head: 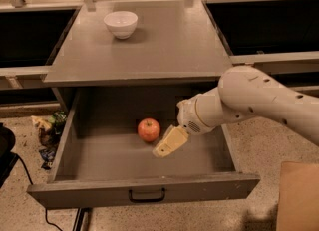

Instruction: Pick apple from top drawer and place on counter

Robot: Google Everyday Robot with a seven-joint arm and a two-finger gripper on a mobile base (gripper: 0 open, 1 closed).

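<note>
Inside drawer [99, 195], hand [168, 144] low beside apple [149, 129].
Apple sits just left of hand, slightly farther back; hand's fully open.

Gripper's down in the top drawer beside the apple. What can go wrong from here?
1. The gripper sits low, just right of the apple, which lies loose on the top drawer floor; a sideways nudge may roll it away.
2. The counter edge overhangs the drawer's back; a lift drifting backward could clip it.
3. The white bowl stands back-left on the counter; place away from it.
</note>
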